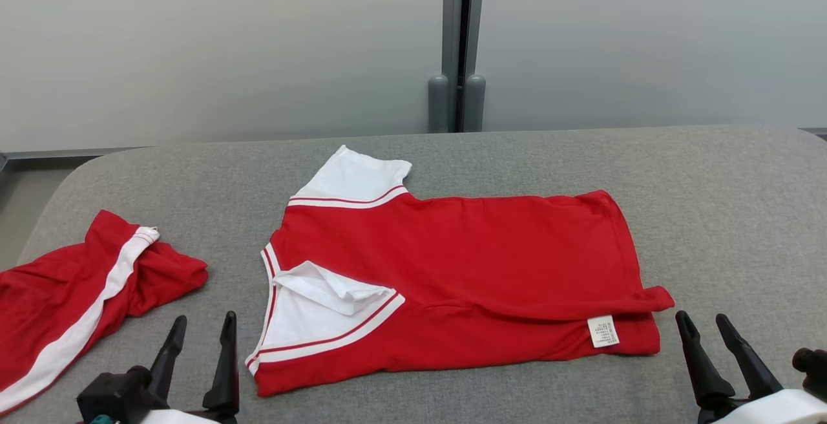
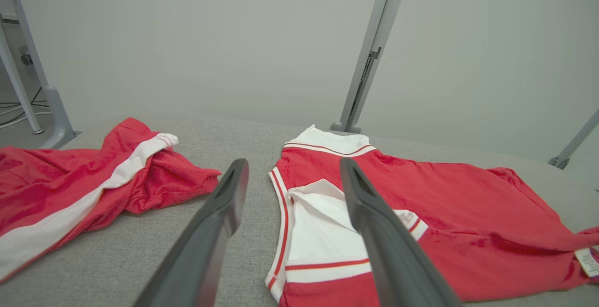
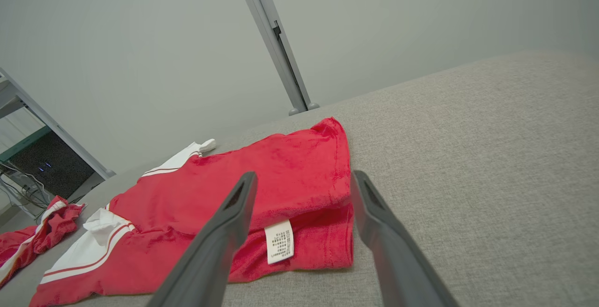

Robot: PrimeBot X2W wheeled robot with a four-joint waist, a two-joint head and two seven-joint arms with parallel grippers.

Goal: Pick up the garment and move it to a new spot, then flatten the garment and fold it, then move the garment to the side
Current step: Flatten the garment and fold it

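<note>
**Item:** shirt (image 1: 452, 262), red w/ white sleeves, looks folded once lengthways, lying flat mid-counter (image 1: 730, 204).
**Axis:** long axis runs L–R across head view. Neck/sleeve end is to robot's left, hem end w/ label (image 1: 603, 331) to right.
**L end effector** (image 1: 203, 317): fingers spread, empty, just beside near sleeve corner.
**R end effector** (image 1: 701, 315): fingers spread, empty, just beside hem corner nr label.
**Relation:** shirt sits ahead of & between both, neither touching. Each arm is abt equally near its own end.
**Judgement:** next fold or shift prob needs both ends taken together.
**Also:** 2nd garment (image 1: 71, 295), red, crumpled, far left, apart from shirt.
</note>
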